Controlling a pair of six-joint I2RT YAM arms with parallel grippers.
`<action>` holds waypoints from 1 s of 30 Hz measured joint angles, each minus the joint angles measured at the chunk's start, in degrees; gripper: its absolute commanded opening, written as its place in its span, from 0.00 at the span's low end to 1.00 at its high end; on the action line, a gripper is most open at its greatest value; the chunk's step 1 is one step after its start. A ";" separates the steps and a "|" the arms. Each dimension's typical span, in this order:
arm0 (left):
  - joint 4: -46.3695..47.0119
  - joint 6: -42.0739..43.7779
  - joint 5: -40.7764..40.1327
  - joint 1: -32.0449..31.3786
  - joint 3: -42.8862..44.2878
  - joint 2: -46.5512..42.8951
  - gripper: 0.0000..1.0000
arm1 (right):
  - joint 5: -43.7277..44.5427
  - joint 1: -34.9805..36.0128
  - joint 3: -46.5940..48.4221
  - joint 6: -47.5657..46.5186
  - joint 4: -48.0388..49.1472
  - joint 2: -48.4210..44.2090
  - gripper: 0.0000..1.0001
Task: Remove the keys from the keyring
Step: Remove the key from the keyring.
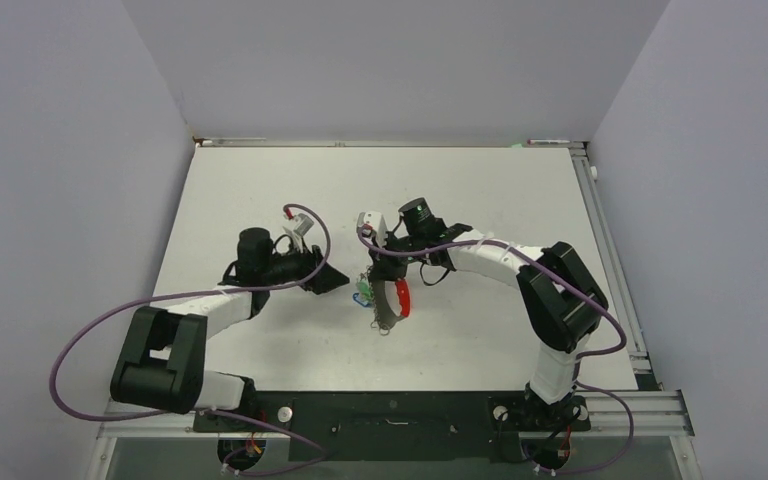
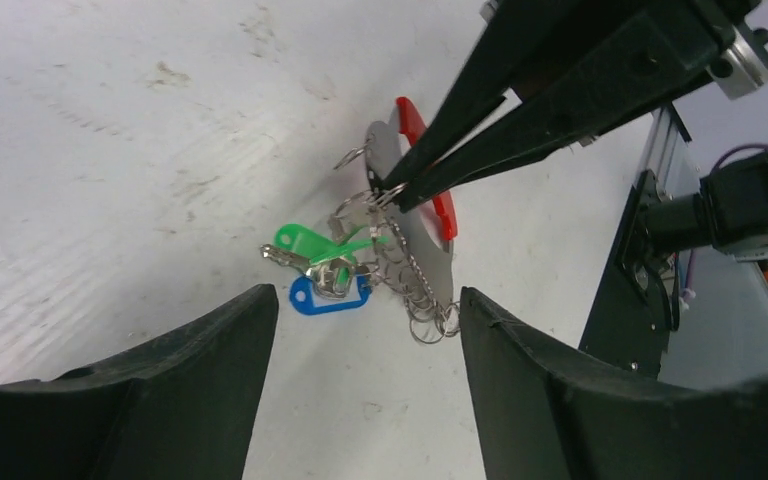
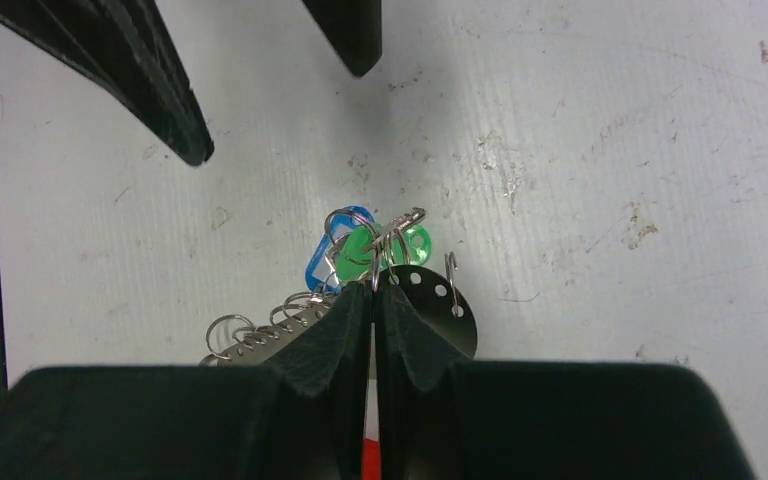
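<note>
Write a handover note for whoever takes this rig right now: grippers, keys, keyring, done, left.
Right gripper: shut on the keyring, pinching a small ring at its edge.
Left gripper: open, empty, poised just short of the keys.
Keys: green-tagged and blue-tagged, bunched on the keyring, mid-table.
Done: keyring secured; no loose key in view.
Left: grip a key with the left gripper, work it off, repeat.

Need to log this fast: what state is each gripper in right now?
Left gripper: open, holding nothing.
Right gripper: closed, pinching the keyring.
</note>
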 measured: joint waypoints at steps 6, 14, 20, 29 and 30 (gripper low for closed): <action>8.24 -2.19 -0.59 -4.59 -0.55 3.23 0.48 | 0.92 0.11 -0.15 1.46 -1.90 -0.92 0.05; 12.66 -6.36 -1.46 -4.83 -0.55 10.36 0.44 | 2.43 1.33 -0.13 1.57 -2.38 -3.19 0.05; 17.07 -9.64 -1.09 -5.20 -0.55 12.81 0.32 | 3.08 2.01 -0.13 1.60 -2.73 -3.19 0.05; 21.03 -13.75 1.16 -5.25 -0.63 15.74 0.44 | 3.63 2.01 -0.13 1.68 -2.69 -3.19 0.05; 21.99 -14.40 1.62 -5.25 -0.72 15.78 0.44 | 3.61 1.97 -0.13 1.68 -2.69 -3.19 0.05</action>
